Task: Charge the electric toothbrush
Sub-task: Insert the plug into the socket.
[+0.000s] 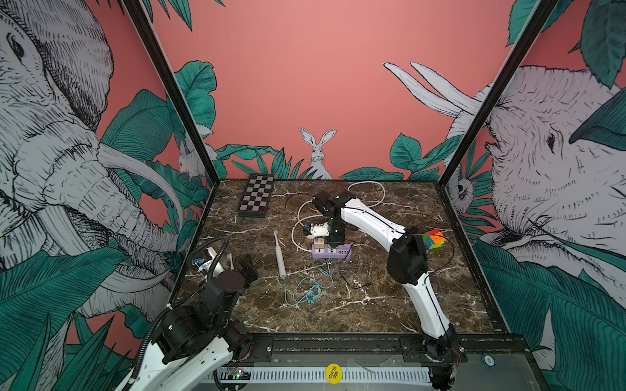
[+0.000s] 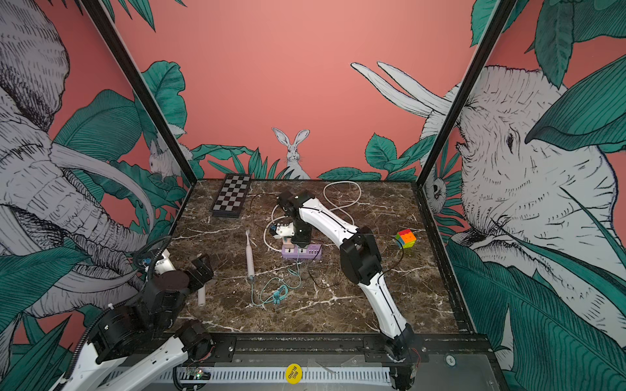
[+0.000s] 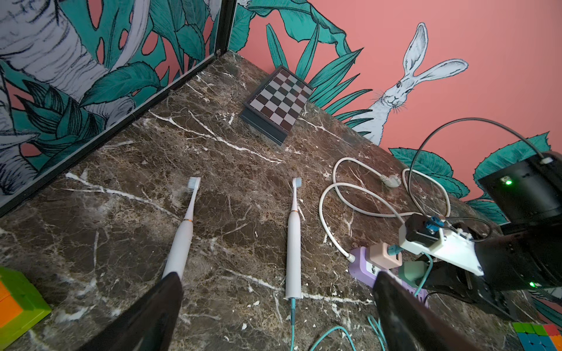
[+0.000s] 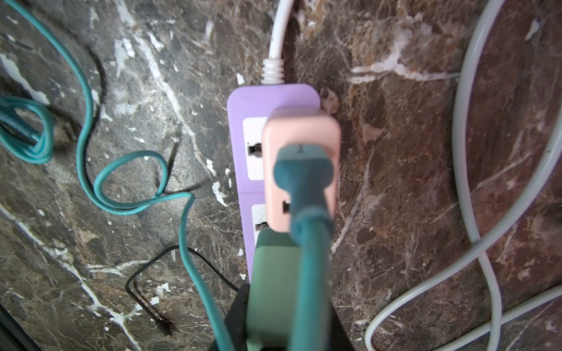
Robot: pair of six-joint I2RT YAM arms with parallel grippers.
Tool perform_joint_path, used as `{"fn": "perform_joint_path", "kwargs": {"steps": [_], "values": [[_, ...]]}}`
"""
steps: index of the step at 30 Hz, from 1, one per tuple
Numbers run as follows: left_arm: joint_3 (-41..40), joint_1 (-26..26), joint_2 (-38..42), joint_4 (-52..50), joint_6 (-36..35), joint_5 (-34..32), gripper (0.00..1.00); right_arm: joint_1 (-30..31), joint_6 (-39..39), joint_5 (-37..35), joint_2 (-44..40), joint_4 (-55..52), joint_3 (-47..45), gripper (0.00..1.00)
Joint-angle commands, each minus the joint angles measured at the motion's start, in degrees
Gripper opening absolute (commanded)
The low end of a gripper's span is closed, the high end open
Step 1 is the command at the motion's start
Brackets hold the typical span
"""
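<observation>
Because the green plug (image 4: 273, 267) likely must go into the purple power strip (image 4: 243, 100), the right claw (image 4: 284, 316) pinches it. The toothbrush (image 1: 280, 259) lies mid-frame on the counter (image 1: 389, 304), teal cord (image 1: 313, 294) in its end; the left claw (image 1: 246, 267) hangs spread.

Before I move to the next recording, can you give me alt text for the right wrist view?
A teal plug sits in a pink adapter on a purple power strip, seen from above. The right claw grips a green adapter beside it. The teal cable loops over the marble table, and a white cord leaves the strip.
</observation>
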State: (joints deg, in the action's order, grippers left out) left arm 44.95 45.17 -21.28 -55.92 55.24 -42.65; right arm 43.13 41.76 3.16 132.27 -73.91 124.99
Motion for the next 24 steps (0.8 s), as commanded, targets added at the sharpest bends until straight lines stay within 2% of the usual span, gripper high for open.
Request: {"fn": "perform_joint_path", "kwargs": {"steps": [1,11,15,24], "values": [[-0.75,-0.34,0.36,-1.21,-0.76,-1.72,0.99,0.29,1.24,0.89,1.28,-1.97,1.47,0.0],[-1.66,-0.34,0.53,-0.54,-0.62,-1.47,0.99,0.45,2.54,-0.42,2.68,-1.83,2.74,0.0],[-1.62,-0.34,0.45,-0.12,-0.92,-1.26,0.99,0.44,3.28,-3.57,3.0,-1.67,1.63,0.0],[-1.71,-0.34,-0.16,0.7,-1.23,-1.2,0.99,0.5,4.02,-2.16,3.25,-1.65,1.33,0.0]]}}
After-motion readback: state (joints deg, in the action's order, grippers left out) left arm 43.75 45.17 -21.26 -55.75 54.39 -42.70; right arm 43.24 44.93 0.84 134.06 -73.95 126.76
